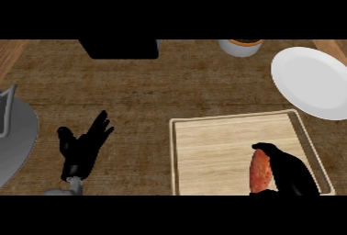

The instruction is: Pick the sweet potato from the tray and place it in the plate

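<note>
Looking down from the head view, you see your right hand (293, 174) coming in from the near right edge, lying over the near right part of the wooden tray (203, 151). Its black fingers curl along the right side of the sweet potato (258, 172), with a fingertip hooked over the potato's far end, so the hand is grasping it. The sweet potato stands lengthwise, near to far, still over the tray's floor; you cannot tell whether it touches the wood.

Your left hand (82, 147) shows at the near left, resting above the brown table (169, 87), fingers straight and spread, pointing far and slightly right, thumb out to the left, holding nothing.

The white plate (311, 82) lies at the far right, just beyond the tray's far right corner. A grey object (17, 137) sits at the left edge, a dark box (122, 48) and a pale cup (240, 47) at the far edge.
</note>
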